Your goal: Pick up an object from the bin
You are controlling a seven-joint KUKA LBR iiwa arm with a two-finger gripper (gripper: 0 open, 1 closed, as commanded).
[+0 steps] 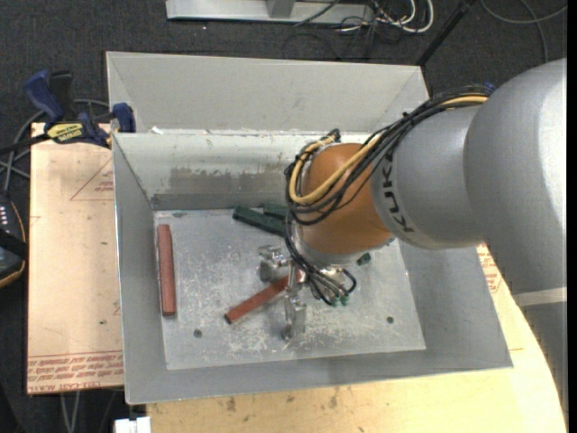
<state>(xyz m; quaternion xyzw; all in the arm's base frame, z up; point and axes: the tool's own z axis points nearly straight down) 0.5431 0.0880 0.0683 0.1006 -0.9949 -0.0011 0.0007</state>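
The arm (469, 179) slants downward, its pincer (291, 314) seemingly hanging low.

Long reddish-brown bar (166, 269) lying by the left wall of the bin (135, 242), dark green clip (257, 215) near its back wall.

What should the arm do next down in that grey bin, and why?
Probably a small shift toward the view's left, to centre the end effector over the slanted reddish-brown stick. It sits low near the bin floor at that stick's right end, off its middle. The other reddish stick by the left wall and the dark green thing lie farther off.
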